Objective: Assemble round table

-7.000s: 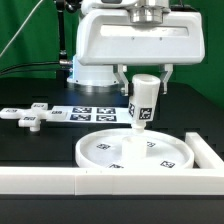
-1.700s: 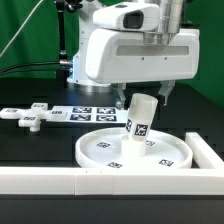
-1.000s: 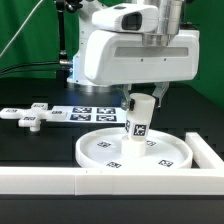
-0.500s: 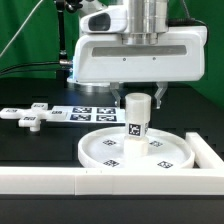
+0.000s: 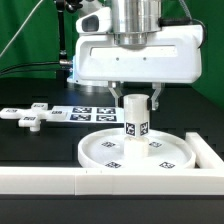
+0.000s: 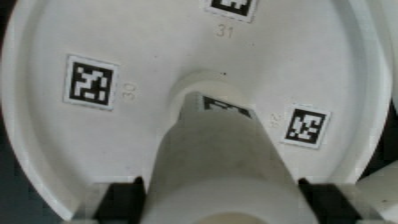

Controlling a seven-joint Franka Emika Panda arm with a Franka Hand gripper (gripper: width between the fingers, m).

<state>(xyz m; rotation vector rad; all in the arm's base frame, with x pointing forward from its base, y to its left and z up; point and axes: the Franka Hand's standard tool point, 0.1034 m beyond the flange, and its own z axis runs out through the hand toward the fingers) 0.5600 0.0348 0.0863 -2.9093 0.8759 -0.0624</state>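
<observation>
**Post plumb over disc centre, gripped at its top**

Round disc (image 5: 100,150) lies flat directly beneath the jaws, its hub right under them. Post (image 5: 136,120) hangs straight down from the gripper (image 5: 137,97), long axis vertical and in line with the jaws. Its foot is at the hub, but I cannot tell whether it is seated or only touching. Jaws are narrow, clamped on the post's upper end, with a dark pad (image 6: 121,198) on each flank. Cross-shaped piece (image 5: 28,117) lies well apart from the jaws, toward the exterior view's left. Judgement: the next move depends on that vertical axis meeting the hub squarely.
</observation>
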